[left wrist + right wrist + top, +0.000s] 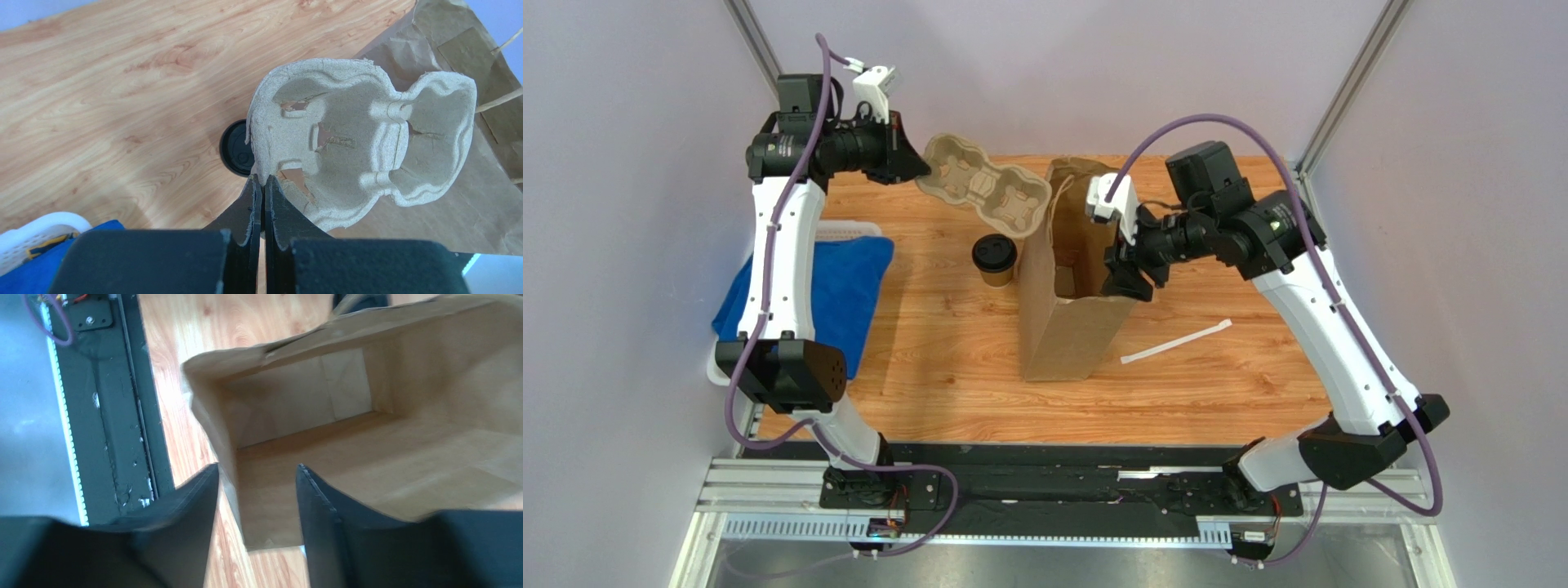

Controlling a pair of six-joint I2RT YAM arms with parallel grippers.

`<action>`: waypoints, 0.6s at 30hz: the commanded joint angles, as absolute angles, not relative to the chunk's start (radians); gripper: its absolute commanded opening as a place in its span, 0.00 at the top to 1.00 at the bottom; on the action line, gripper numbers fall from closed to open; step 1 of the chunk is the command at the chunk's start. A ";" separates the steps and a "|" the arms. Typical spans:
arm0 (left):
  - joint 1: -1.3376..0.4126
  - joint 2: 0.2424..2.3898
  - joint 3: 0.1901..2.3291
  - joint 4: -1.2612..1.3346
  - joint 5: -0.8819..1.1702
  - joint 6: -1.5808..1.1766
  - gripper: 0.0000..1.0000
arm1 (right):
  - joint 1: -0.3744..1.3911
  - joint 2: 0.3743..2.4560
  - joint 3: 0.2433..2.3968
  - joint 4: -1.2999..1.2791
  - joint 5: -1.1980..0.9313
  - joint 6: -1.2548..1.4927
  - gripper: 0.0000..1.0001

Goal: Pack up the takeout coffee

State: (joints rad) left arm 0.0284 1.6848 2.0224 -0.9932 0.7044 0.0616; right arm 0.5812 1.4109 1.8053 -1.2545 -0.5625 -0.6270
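Overhead camera first. Far left: clenched left gripper [913,165] pinching one rim of the grey-brown moulded pulp cup tray [983,184], held clear of the pale wooden table [928,368] and tilted, hollows turned toward the camera; judged to be carried that way so as to reach the bag mouth. Small kraft-brown paper coffee cup with round black plastic lid [994,259] upright on the table, just left of the tall brown paper bag [1063,337] and nearer than the lifted tray; touched by neither arm, not yet packed. Opposite, right gripper [1127,272] at the right side of the bag's open top, probably placed there to steady or spread the mouth for loading. Long white paper strip [1177,342] lying flat right of the bag, apart from it. Crumpled blue cloth [824,288] in a white basket [852,229] at the left edge.

Left wrist camera next. Jaws shut hard on the tray's thin edge, no gap between them. Tray hanging out beyond the fingertips; roughly half of the cup's black lid peeping past its left edge, on the table below. Creased side of the bag at right.

Right wrist camera last. Jaws parted, released, straddling one wall of the bag without squeezing it. No cup visible inside the bag. Black rail [123,416] at left.
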 commanded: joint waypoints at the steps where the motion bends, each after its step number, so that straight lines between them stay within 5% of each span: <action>1: 0.067 1.671 2.108 -1.034 0.713 0.117 1.00 | 0.574 1.469 2.035 -1.233 -0.512 -0.516 0.41; 6: 0.138 1.660 2.089 -0.980 0.729 0.046 1.00 | 0.471 1.545 2.225 -1.174 -0.534 -0.474 0.29; 18: 0.270 1.644 2.059 -0.917 0.726 0.005 1.00 | 0.374 1.874 2.431 -0.901 -0.552 -0.497 0.31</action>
